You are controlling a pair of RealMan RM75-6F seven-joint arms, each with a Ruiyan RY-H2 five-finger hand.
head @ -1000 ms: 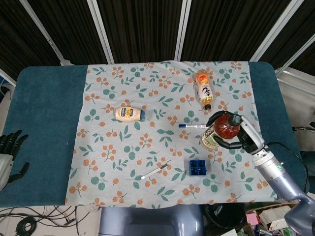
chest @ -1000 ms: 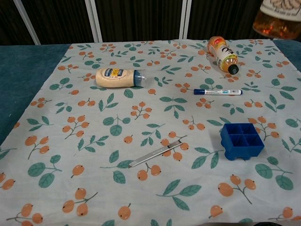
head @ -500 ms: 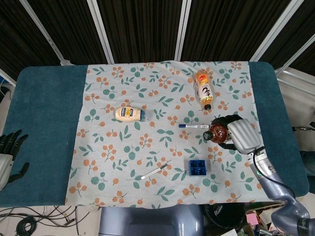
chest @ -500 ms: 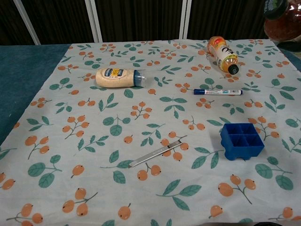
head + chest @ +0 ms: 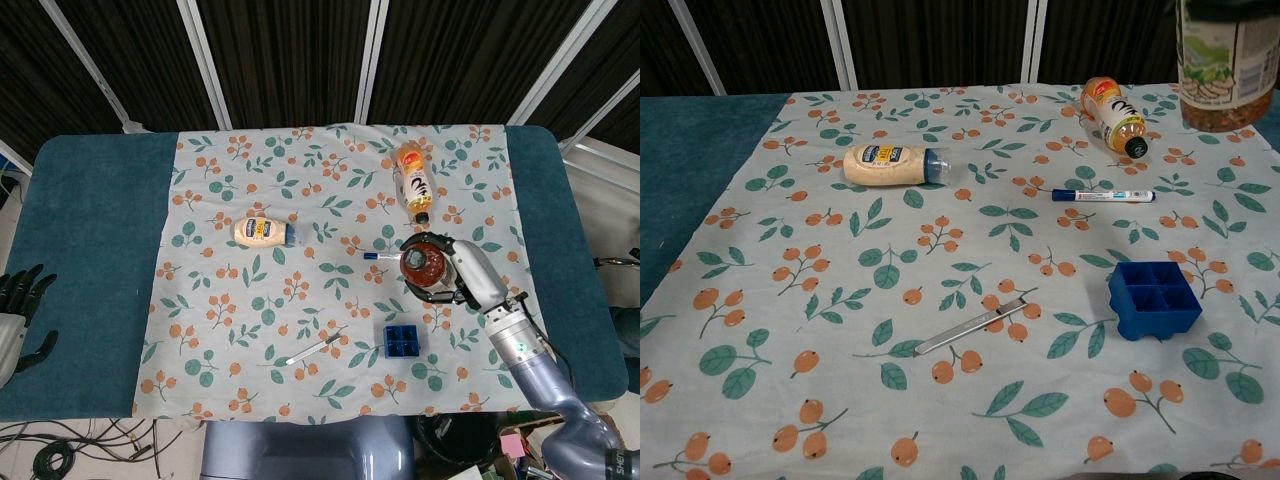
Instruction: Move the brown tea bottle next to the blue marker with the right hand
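Since 1 s ago the right hand (image 5: 452,277) has mainly lowered the brown tea bottle (image 5: 422,265), which is now just over the blue marker's (image 5: 392,257) right end; in the chest view the bottle (image 5: 1227,62) now hangs upright at top right, label showing, well above the cloth. Everything else is unmoved.

Counter (image 5: 90,220) with floral cloth (image 5: 300,300): orange drink bottle (image 5: 412,180) lies just behind the marker, mayo bottle (image 5: 262,232) at centre-left, blue ice tray (image 5: 402,340) in front, a thin metal tool (image 5: 312,350) near it.

Step in hand, as I judge it: shaking the bottle in the air. Then keep the bottle vertical, come down on bare cloth just right of or in front of the marker, not on it, clear of the orange bottle's cap. Let go only once the base sits flat.

Right hand wraps the bottle from its right side, fingers closed around the body; cap faces the head camera. Left hand (image 5: 18,310) rests idle at the counter's left edge, holding nothing, fingers apart.
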